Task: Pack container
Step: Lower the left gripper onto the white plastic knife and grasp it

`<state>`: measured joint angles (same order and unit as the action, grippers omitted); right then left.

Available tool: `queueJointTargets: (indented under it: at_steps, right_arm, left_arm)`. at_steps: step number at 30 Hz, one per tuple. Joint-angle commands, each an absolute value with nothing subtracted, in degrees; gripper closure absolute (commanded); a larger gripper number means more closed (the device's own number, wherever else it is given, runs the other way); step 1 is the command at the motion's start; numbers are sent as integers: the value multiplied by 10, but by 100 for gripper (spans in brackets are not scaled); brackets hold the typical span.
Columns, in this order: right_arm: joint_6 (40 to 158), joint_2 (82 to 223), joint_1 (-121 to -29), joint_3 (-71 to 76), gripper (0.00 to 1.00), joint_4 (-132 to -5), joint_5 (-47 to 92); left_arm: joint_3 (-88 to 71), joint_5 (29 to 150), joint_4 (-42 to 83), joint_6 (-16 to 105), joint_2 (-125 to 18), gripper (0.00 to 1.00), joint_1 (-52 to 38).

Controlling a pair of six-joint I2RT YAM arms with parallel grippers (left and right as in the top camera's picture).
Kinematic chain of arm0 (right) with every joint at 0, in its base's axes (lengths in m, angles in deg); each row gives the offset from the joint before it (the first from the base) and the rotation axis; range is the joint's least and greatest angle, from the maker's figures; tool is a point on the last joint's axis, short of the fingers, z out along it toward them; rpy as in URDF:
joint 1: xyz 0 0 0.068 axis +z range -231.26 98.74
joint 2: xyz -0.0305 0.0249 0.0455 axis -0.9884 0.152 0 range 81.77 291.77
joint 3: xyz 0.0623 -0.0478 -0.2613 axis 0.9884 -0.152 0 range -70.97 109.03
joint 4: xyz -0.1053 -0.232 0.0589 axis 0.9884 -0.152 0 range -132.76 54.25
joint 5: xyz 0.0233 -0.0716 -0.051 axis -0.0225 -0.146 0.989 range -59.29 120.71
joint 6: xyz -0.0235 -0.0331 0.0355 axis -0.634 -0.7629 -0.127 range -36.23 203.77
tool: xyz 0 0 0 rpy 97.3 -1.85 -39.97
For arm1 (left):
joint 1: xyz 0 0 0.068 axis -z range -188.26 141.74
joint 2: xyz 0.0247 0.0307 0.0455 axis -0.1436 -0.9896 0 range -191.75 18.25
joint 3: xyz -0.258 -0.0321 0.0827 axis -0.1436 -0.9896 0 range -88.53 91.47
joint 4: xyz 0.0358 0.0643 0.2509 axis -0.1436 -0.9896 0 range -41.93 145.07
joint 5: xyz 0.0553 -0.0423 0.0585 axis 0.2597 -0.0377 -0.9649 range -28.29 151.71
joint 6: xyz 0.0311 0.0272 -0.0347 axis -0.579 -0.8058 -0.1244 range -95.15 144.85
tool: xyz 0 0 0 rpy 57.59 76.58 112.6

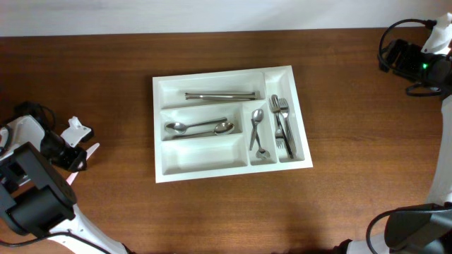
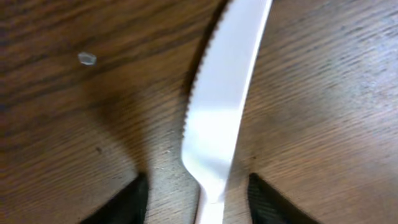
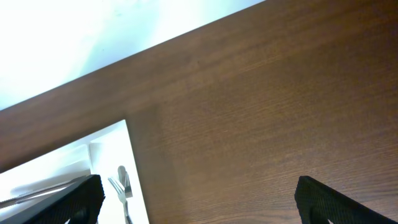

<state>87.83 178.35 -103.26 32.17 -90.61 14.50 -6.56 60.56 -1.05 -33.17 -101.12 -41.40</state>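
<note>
A white plastic knife (image 2: 217, 93) lies flat on the wooden table, its serrated blade pointing away from me. My left gripper (image 2: 199, 202) straddles the knife's neck. Its dark fingertips (image 2: 127, 202) stand on either side with bare wood showing between each tip and the knife, so it is open. In the overhead view the left gripper (image 1: 79, 144) sits at the table's left edge, far from the container (image 1: 164, 85), a white tray in the middle. My right gripper (image 3: 199, 199) is wide open over bare wood, off the container's (image 3: 134, 168) far right corner.
The tray holds metal knives (image 1: 222, 95) in the top long slot and two spoons (image 1: 201, 128) in the middle one. Small spoons (image 1: 256, 134) and forks (image 1: 282, 127) lie in the two narrow slots. A tiny white speck (image 2: 87, 58) lies on the wood beside the plastic knife.
</note>
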Motion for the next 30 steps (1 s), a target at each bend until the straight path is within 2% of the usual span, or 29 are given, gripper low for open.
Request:
queueJointTargets:
  at_steps: [1,5,11,15,19,21,30]
  right_arm:
    - [877,1778,-1034,327,1,-904,138]
    - [877,1778,-1034,327,1,-904,138]
    - [877,1778,-1034,327,1,-904,138]
    - [877,1778,-1034,327,1,-904,138]
    - [877,1778,-1034,327,1,-904,138]
    - [877,1778,-1034,327,1,-904,138]
    - [877,1778,-1034,327,1,-904,138]
  left_arm:
    - [-79,608,-17,-340,-1049,63,-416]
    - [-79,608,-22,-340,-1049,68,-416]
    - [-79,609,-24,-340,-1049,69,-416]
    - [-79,609,-29,-337,-1049,73,-414]
    - [-79,609,-32,-337,-1049,94,-413]
    - [-79,609,-31,-337,-1049,97,-411]
    - [-66,608,-41,-337,-1048,98,-384]
